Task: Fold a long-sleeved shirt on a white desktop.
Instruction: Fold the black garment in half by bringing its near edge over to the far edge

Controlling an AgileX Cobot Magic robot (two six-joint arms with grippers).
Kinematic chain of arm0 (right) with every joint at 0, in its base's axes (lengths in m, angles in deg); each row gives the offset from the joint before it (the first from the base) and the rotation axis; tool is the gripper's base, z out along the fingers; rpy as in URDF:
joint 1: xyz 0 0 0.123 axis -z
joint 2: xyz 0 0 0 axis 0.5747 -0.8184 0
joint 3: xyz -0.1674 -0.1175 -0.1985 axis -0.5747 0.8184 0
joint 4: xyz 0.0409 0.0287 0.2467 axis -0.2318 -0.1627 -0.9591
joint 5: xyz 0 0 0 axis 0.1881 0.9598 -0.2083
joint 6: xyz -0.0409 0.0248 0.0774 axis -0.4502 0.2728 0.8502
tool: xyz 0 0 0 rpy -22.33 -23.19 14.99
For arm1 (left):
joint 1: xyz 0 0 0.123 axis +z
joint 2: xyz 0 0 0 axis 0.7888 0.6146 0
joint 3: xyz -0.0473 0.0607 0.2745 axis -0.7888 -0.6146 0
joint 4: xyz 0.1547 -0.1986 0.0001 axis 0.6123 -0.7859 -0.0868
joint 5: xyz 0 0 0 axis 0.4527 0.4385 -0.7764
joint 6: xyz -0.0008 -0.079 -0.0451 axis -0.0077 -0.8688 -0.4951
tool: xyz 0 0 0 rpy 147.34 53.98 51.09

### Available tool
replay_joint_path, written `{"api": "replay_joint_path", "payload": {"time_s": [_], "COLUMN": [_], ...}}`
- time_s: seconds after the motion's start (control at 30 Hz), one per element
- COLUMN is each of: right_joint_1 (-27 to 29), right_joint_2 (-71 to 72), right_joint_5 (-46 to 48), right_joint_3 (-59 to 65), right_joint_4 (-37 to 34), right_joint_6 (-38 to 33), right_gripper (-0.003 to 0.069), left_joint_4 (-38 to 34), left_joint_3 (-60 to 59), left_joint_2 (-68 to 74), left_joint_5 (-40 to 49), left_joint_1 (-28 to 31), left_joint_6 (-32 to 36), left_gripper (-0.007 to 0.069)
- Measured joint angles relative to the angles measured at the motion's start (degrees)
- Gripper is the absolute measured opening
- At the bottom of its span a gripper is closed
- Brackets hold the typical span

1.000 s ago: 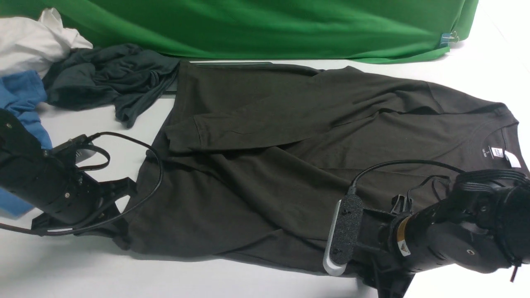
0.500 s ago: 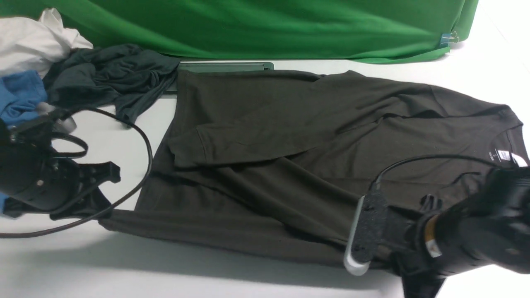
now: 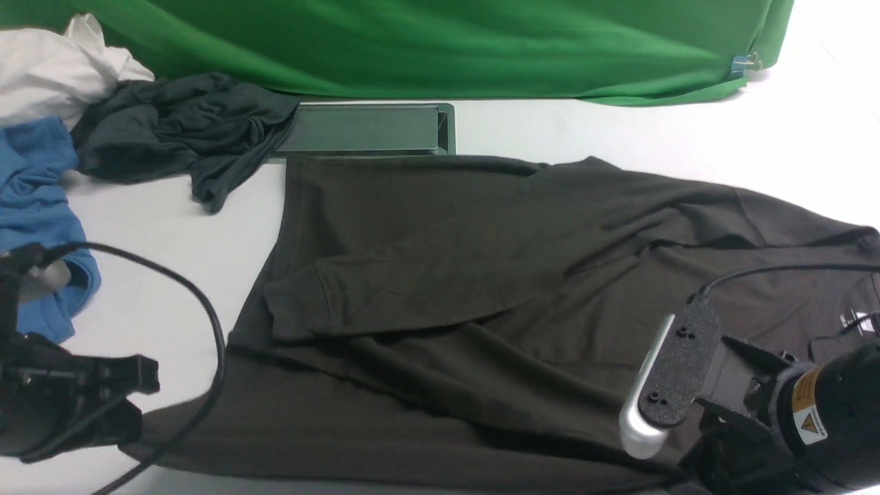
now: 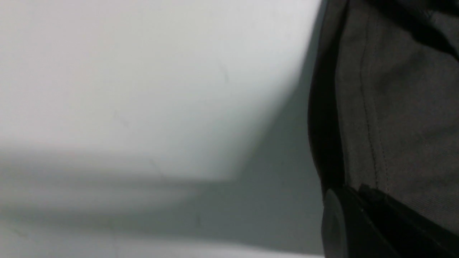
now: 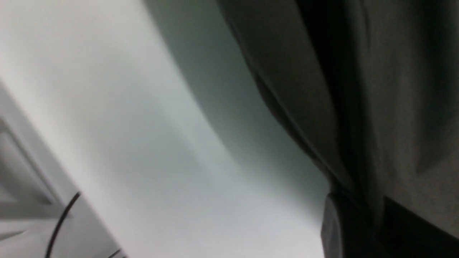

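Note:
The long-sleeved shirt (image 3: 447, 289), very dark brownish-black, lies spread across the white desktop (image 3: 619, 130), one sleeve folded over its body and the collar tags (image 3: 856, 320) at the right. My left gripper (image 3: 137, 407) is shut on its near left hem corner. My right gripper (image 3: 708, 462) is shut on the near edge by the collar side, mostly hidden under its camera mount. In the left wrist view the stitched hem of the shirt (image 4: 401, 107) runs into the closed left gripper (image 4: 355, 200). In the right wrist view, folds of the shirt (image 5: 394, 89) run into the closed right gripper (image 5: 358, 211).
A silver-framed dark hatch (image 3: 364, 128) lies just behind the shirt, below the green backdrop (image 3: 412, 41). At the far left lie a dark bluish-grey garment (image 3: 179, 130), a blue shirt (image 3: 34, 185) and a white cloth (image 3: 48, 75). The left arm's cable (image 3: 206, 323) loops over the desktop.
Both grippers have pulled back toward the near edge, dragging the shirt with them. Its far edge has slid off the hatch, most of which now shows.

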Motion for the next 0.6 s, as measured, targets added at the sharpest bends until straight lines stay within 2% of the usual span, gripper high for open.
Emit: {"api": "replay_joint_path", "payload": {"time_s": [0.13, 0.33, 0.6], "right_joint_1": [0.0, 0.5, 11.3], "right_joint_2": [0.1, 0.1, -4.7], "right_joint_5": [-0.7, -0.2, -3.1], "right_joint_3": [-0.3, -5.3, -16.4], "right_joint_4": [0.7, 3.8, 4.8], "right_joint_6": [-0.8, -0.9, -6.8], "right_gripper": [0.0060, 0.0052, 0.0045], "left_joint_4": [-0.6, -1.9, -5.4], "left_joint_3": [0.9, 7.4, 24.5], "left_joint_2": [-1.0, 3.3, 15.1], "left_joint_5": [-3.7, -4.6, -4.9], "left_joint_1": [0.0, 0.0, -2.1], "left_joint_6": [-0.4, -0.4, 1.9], "left_gripper": [0.0022, 0.0022, 0.0022]}}
